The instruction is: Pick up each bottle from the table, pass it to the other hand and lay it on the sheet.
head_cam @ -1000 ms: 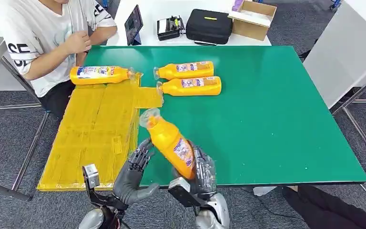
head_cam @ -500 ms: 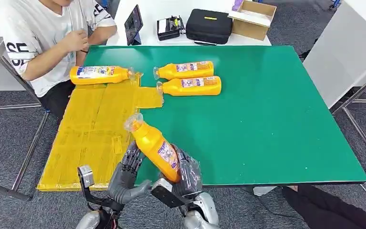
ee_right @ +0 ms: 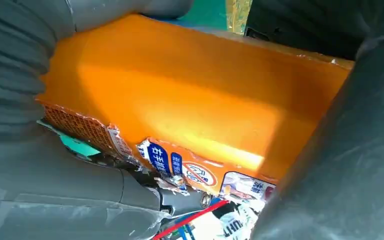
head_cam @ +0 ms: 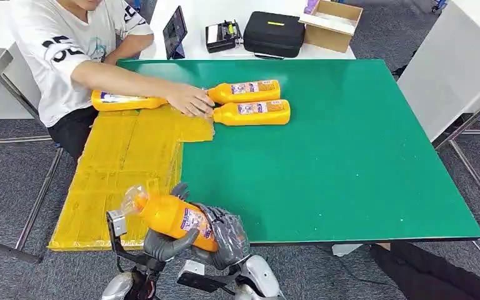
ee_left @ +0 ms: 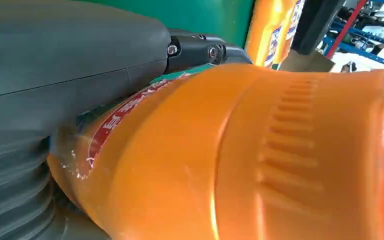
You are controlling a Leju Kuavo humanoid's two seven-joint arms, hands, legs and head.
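Both hands at one bottle (head_cam: pixel 174 217), held off the near edge of the green counter (head_cam: pixel 350 156). Left hand (head_cam: pixel 165 240) under the neck end, thumb across the body; right hand (head_cam: pixel 225 234) cupped round the base end. Looks like mid hand-over: both hands there so bottle stays put as it changes sides. Which hand bears the load: can't tell.

Bottle lying nearly level, clear cap toward the yellow sheet (head_cam: pixel 125 169), just over the sheet's near corner; prob. tilted that way to bring the neck end into the left hand.

Further from held bottle: two bottles (head_cam: pixel 250 103) side by side mid-counter, caps toward the sheet, not yet picked. One more bottle (head_cam: pixel 122 100) at the sheet's far edge, partly covered by a person's arm. Person's hand (head_cam: pixel 190 100) reaching to the caps of the pair; touching or just near, unclear.

Hidden: right hand's fingertips behind bottle. Wrist views too close, mostly orange plastic and grey cover; label (ee_right: pixel 200 172) torn, text partly readable. Sheet's near edge cut off by left arm.
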